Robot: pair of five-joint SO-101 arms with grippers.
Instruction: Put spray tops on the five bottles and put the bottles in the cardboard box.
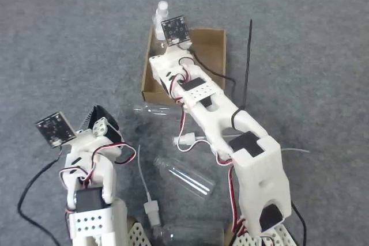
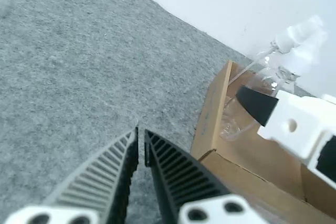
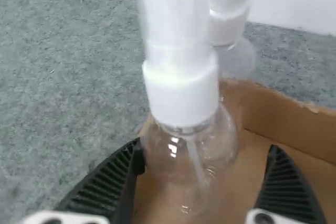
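Note:
A clear bottle (image 3: 186,145) with a white spray top (image 3: 178,72) stands upright in the cardboard box (image 3: 283,116). My right gripper (image 3: 202,153) is open around it, one finger (image 3: 118,174) against its side and the other apart. A second topped bottle (image 3: 233,51) stands just behind it. In the high view the right arm (image 1: 199,93) stretches to the box (image 1: 213,47), where a spray top (image 1: 162,10) pokes up at the far corner. My left gripper (image 2: 142,132) is shut and holds nothing, low over the carpet beside the box (image 2: 212,114).
Open bottles lie on the grey carpet: one (image 1: 151,109) before the box, one (image 1: 185,177) between the arms, one (image 1: 193,234) at the near edge. Loose spray tops (image 1: 151,208) (image 1: 185,140) with dip tubes lie near them. A black cable from the right arm sticks up right of the box.

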